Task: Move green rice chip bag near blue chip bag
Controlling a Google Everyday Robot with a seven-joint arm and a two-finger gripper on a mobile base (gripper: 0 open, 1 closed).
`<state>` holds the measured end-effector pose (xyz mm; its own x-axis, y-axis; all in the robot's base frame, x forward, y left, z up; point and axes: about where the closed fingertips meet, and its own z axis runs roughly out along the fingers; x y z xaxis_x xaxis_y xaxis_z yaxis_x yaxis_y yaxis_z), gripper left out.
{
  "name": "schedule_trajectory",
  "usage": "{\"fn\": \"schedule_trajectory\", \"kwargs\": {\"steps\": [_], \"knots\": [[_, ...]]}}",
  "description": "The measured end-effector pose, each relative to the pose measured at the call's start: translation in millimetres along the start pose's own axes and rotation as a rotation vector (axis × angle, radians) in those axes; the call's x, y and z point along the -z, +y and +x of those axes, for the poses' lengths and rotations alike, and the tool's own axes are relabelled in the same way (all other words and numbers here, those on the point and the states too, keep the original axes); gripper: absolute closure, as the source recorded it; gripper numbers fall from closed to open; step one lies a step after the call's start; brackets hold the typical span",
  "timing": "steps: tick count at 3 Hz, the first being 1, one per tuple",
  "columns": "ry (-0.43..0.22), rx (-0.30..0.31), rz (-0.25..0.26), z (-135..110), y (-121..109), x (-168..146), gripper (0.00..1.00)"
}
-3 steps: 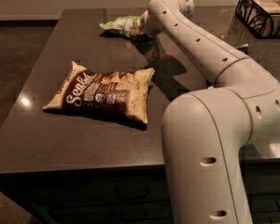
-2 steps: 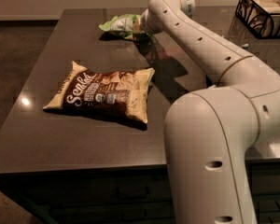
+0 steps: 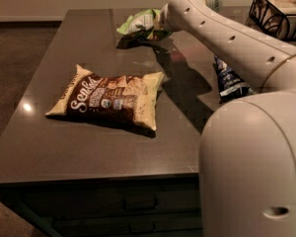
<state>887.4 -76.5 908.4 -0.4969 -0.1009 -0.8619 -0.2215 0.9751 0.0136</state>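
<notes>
The green rice chip bag (image 3: 138,23) hangs just above the far part of the dark table (image 3: 64,132), with its shadow on the surface beneath it. My gripper (image 3: 159,27) is at the bag's right end, mostly hidden behind my white arm, and is shut on the bag. The blue chip bag (image 3: 229,81) lies on the table to the right, partly covered by my arm. It is well apart from the green bag.
A large brown-and-cream Senba bag (image 3: 108,100) lies in the middle of the table. A black wire basket (image 3: 278,11) stands at the far right. My white arm and base (image 3: 256,157) fill the right foreground. The table's front edge is near.
The green bag has shifted a little right and up with my gripper. My arm has moved, and the blue bag now shows beneath it.
</notes>
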Motion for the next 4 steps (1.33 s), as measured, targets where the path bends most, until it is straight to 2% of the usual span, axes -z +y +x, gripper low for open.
{"fn": "schedule_trajectory", "kwargs": {"steps": [1, 3, 4], "knots": [[0.002, -0.006, 0.052, 2.4, -20.3, 34.3, 1.00], [0.060, -0.045, 0.140, 24.0, -63.4, 99.6, 1.00], [0.090, -0.073, 0.169, 34.5, -81.4, 121.8, 0.85]]}}
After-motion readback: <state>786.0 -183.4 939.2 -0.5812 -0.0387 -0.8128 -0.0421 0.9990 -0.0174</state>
